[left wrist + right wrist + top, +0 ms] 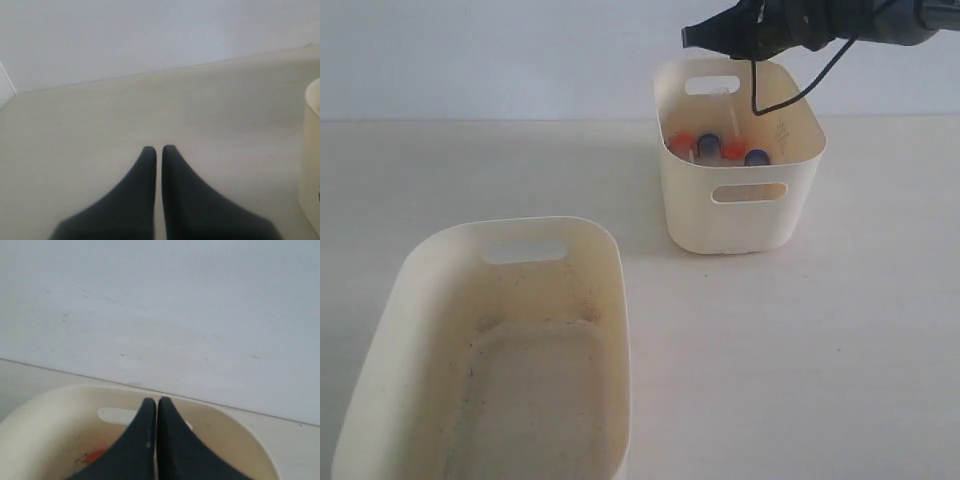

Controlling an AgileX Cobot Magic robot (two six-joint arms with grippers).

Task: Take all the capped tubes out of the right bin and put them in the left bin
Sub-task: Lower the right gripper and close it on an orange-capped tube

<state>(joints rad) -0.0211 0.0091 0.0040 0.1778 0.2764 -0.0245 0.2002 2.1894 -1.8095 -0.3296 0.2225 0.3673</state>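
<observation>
The right bin stands at the back, and several capped tubes stand inside it, showing orange caps and blue caps. My right gripper hangs above that bin's far rim, shut with nothing between its fingers. In the right wrist view the right gripper points over the bin's rim, with an orange cap below. The left bin sits at the front left and holds no tubes. My left gripper is shut and empty above bare table; the exterior view does not show it.
A black cable loops down from the right arm over the right bin's opening. The left wrist view catches a cream bin wall at its edge. A pale wall runs behind the table.
</observation>
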